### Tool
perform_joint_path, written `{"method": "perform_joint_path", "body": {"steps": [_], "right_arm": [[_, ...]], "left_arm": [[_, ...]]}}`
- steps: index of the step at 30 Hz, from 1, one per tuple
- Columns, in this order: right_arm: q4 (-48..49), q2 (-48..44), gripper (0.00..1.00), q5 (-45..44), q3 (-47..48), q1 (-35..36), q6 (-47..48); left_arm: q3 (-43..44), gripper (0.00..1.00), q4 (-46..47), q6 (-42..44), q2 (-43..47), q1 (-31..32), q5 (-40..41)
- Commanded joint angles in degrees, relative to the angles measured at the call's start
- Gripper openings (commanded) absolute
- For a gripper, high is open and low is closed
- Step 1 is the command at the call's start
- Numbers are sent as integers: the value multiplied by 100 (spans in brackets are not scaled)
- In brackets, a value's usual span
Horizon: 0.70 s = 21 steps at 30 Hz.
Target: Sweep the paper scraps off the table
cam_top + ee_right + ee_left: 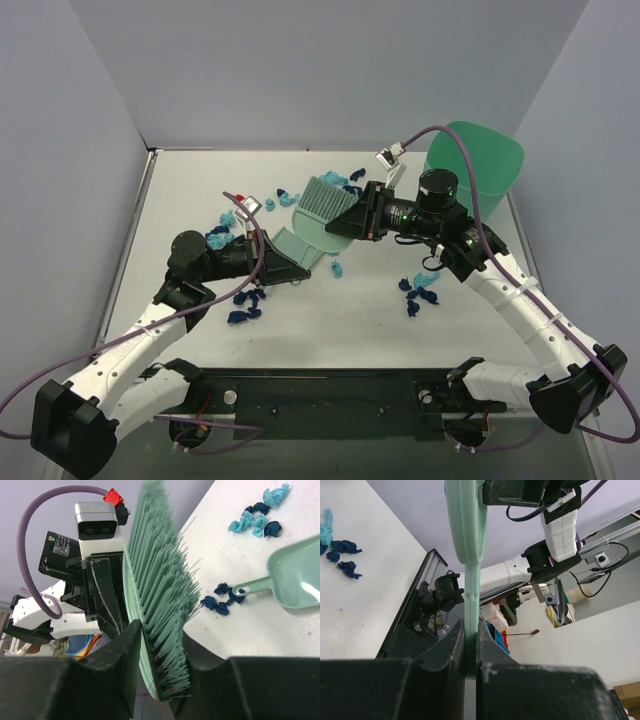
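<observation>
Small teal and navy paper scraps lie in clusters on the white table (pixel 340 330): at the left (pixel 224 226), near the front left (pixel 245 302), at the right (pixel 420 290) and at the back (pixel 347 181). My left gripper (pixel 290 268) is shut on the handle of a green hand brush, seen edge-on in the left wrist view (pixel 471 595). My right gripper (pixel 347 222) is shut on the same brush (pixel 322 193), its bristles over the far edge of a green dustpan on the table. In the right wrist view the brush (pixel 160 580) fills the jaws; scraps (pixel 220 601) lie by the dustpan (pixel 295 577).
A green bin (pixel 478 165) stands at the back right corner. Grey walls enclose the table on the left, back and right. The black base rail (pixel 330 395) runs along the near edge. More scraps show in the left wrist view (pixel 340 555).
</observation>
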State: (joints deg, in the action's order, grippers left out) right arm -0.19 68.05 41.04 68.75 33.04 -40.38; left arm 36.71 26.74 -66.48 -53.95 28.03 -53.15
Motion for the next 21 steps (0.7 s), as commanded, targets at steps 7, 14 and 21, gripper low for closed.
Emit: {"method": "perform_joint_path", "body": {"steps": [7,14,21], "right_arm": [[388,-81,0,151,-134,80,-93],[879,24,0,-525,-161,-52,-715],[1854,244,0,-1132,-309,-157,-1734]], "left_arm": [[179,13,516,-146,-186,-26,208],[231,70,262,-216,-72,-210,963],[56,69,244,-761,174,-562,2000]]}}
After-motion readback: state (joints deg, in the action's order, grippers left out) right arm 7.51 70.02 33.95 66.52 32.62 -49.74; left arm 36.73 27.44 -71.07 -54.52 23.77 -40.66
